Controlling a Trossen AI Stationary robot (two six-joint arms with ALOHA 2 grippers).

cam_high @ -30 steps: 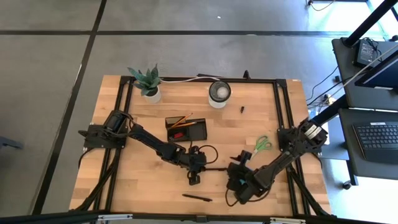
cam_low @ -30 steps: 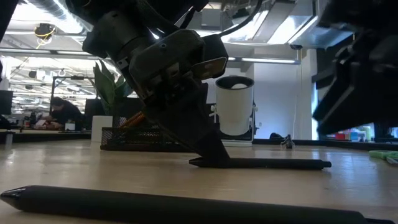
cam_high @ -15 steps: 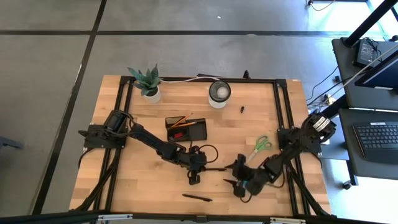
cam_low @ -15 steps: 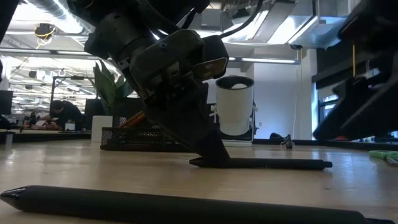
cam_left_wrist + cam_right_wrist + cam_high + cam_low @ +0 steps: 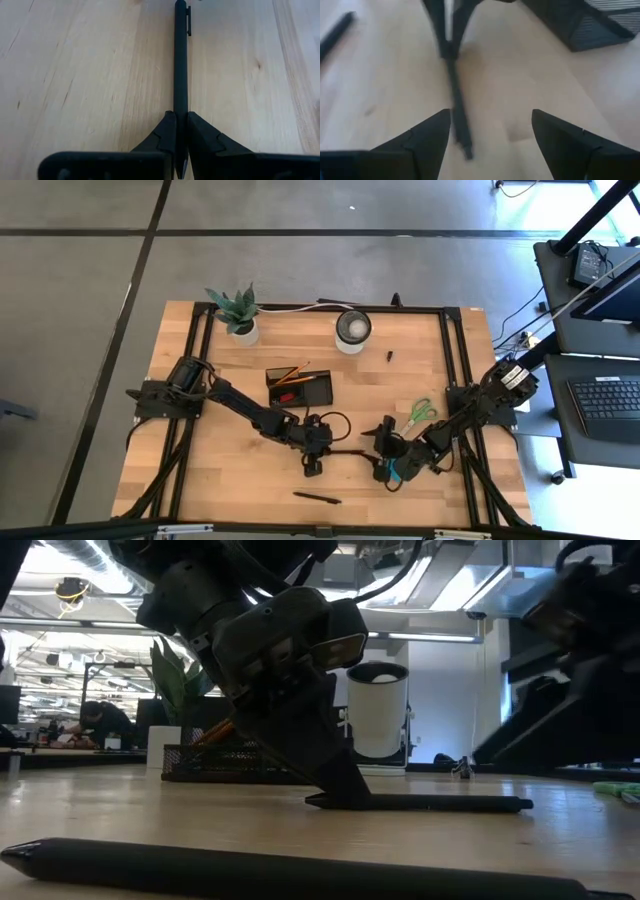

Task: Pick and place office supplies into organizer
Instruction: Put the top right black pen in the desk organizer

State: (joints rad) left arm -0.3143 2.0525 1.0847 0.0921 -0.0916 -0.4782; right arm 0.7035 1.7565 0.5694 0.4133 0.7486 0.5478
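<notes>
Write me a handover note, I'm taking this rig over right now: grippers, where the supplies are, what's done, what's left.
Left gripper: shut on a slim black pen lying on the wooden table.
Right gripper: open, low, facing that pen's other end.
Black mesh organizer: already holds orange pencils and a small red item.
Left out: second black pen at the front edge, green-handled scissors, small black clip near the white cup.
Next: probably lift the held pen into the organizer.

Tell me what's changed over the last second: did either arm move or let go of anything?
The right gripper, jaws open and empty, turned and shifted slightly near the free end of the black pen. The left gripper stayed shut on that pen, still lying on the table. The organizer, scissors and second pen are unmoved.
</notes>
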